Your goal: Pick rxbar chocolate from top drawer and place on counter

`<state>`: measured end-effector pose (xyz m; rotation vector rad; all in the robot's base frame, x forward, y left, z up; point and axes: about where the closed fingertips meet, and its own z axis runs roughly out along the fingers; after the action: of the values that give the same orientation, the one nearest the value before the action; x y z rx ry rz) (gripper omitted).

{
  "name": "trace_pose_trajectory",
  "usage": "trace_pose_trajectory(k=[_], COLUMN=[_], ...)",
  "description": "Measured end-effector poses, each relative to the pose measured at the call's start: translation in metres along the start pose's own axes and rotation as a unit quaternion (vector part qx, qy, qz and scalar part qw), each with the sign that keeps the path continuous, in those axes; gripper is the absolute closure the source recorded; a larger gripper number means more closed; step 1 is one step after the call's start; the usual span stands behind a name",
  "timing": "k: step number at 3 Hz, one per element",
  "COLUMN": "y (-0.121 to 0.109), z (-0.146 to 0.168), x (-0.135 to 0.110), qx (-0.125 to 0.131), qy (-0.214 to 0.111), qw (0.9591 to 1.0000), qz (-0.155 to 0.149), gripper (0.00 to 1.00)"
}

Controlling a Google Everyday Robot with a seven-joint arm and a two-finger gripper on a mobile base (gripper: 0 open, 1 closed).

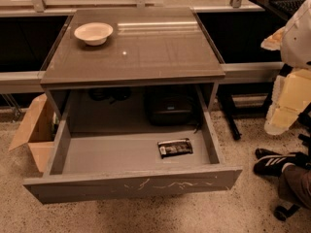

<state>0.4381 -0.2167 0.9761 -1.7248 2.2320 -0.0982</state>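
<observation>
The rxbar chocolate [175, 148], a flat black bar with white markings, lies on the floor of the open top drawer [131, 183], towards its right front. The drawer is pulled out in front of the counter [146, 52], a glossy brown-grey tabletop. My gripper [286, 106] shows as pale cream-white parts at the right edge of the camera view. It hangs off to the right of the drawer and counter, well apart from the bar, and nothing shows in its hold.
A white bowl [93, 33] stands on the counter's back left. A large black bag [170, 106] sits under the counter in the back of the drawer. A tan cardboard box [34, 130] stands at the left. A person's black shoe [274, 161] is on the floor at the right.
</observation>
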Motion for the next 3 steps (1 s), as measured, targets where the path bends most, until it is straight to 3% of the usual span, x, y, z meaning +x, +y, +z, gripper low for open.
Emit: trace_pose_trajectory(k=[1, 2, 3], y=[0.000, 0.000, 0.001], z=[0.000, 0.017, 0.058], x=[0.000, -0.008, -0.019], qx=[0.000, -0.010, -0.037], qy=[0.000, -0.020, -0.069], qw=[1.0000, 0.9994, 0.9945], qz=[0.000, -0.026, -0.070], gripper=[0.00, 0.00, 0.00])
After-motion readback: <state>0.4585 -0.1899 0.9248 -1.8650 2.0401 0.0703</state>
